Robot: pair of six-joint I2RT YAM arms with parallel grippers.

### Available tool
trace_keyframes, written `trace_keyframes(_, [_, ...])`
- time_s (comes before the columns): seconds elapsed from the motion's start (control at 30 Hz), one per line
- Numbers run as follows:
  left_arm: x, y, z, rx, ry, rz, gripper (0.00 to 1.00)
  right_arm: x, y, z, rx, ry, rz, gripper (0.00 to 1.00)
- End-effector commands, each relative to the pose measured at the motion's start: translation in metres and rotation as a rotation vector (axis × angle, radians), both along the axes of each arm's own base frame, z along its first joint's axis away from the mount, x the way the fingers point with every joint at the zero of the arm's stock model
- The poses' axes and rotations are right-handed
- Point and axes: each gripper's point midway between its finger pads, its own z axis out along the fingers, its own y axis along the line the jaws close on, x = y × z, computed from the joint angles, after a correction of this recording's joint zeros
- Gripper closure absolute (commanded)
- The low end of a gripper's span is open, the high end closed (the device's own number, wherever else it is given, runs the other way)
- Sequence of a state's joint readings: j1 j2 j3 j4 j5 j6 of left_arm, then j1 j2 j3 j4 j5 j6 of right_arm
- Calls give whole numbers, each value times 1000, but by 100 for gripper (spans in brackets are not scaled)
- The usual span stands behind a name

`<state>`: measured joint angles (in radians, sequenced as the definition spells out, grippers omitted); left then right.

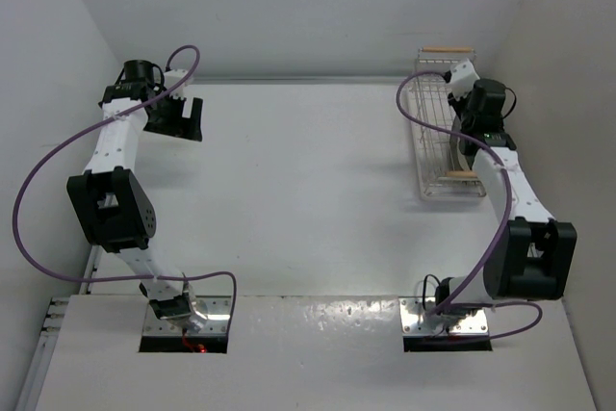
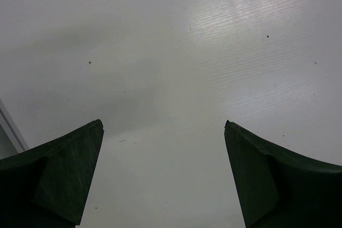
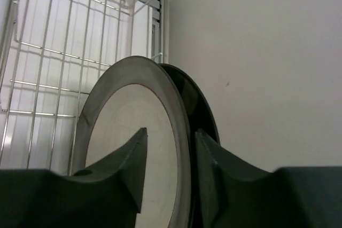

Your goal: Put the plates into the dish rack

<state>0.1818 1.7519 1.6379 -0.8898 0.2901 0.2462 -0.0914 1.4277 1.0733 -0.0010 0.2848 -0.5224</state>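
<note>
The dish rack (image 1: 433,132) is a white wire basket with wooden handle bars, lying at the back right of the table. My right gripper (image 1: 462,120) hangs over it. In the right wrist view my right gripper (image 3: 171,130) is letting go of the cream plate with the plain dark glossy rim (image 3: 128,116). The plate stands on edge, with the rack's wires (image 3: 64,52) behind it. The plate is partly hidden by the arm in the top view. My left gripper (image 1: 178,117) is open and empty at the far left, above bare table (image 2: 163,126). A black plate shows just behind the cream one.
White walls close the table at the back and on both sides. The right wall (image 3: 267,68) stands close beside the rack. The rack's near wooden handle (image 1: 462,175) lies just under my right forearm. A raised panel edge (image 1: 318,297) runs along the near side by the arm bases.
</note>
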Motion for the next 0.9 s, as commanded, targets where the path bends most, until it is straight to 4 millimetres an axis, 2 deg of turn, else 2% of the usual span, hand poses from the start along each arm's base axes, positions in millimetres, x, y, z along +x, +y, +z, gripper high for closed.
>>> trace_keyframes(0.0, [-3, -3, 9, 6, -19, -10, 0, 3, -6, 19, 18, -88, -29, 58])
trace_keyframes(0.23, [-3, -3, 5, 4, -10, -10, 0, 7, -3, 46, 29, -139, -16, 50])
trace_keyframes(0.33, [-1, -3, 9, 6, -19, -10, 0, 9, 2, 68, 45, -188, -5, 40])
trace_keyframes(0.37, [-1, -3, 9, 6, -19, -10, 0, 7, 3, 73, 61, -198, -7, 32])
trace_keyframes(0.43, [-1, -3, 9, 6, -19, -10, 0, 8, 6, 98, 93, -262, -7, 25])
trace_keyframes(0.47, [1, -3, 12, 8, -30, -10, 0, 6, 9, 100, 123, -263, -5, 21])
trace_keyframes(0.5, [1, -3, 12, 8, -30, -10, 0, 4, 9, 116, 134, -297, -5, 9])
trace_keyframes(0.53, [1, -3, 12, 8, -30, -10, 0, 3, 13, 131, 149, -322, 5, 3])
trace_keyframes(0.6, [4, -1, 12, 15, -30, -5, 0, -4, 21, 149, 228, -359, 16, 0])
trace_keyframes(0.67, [1, -1, 11, 14, -21, -5, 0, -15, 34, 167, 332, -399, 48, 0])
trace_keyframes(0.7, [1, -1, 11, 14, -21, -5, 0, -23, 56, 178, 379, -406, 158, 0])
trace_keyframes(0.77, [1, 1, 11, 21, -20, 0, 0, -41, 77, 170, 452, -392, 244, 0])
trace_keyframes(0.8, [1, 1, 15, 23, -30, 0, 0, -48, 109, 166, 519, -359, 403, 0])
trace_keyframes(0.83, [0, 0, 20, 25, -41, 0, 0, -71, 120, 169, 536, -377, 457, 0])
trace_keyframes(0.87, [-3, 2, 19, 34, -38, 6, 0, -77, 128, 151, 578, -347, 480, 0])
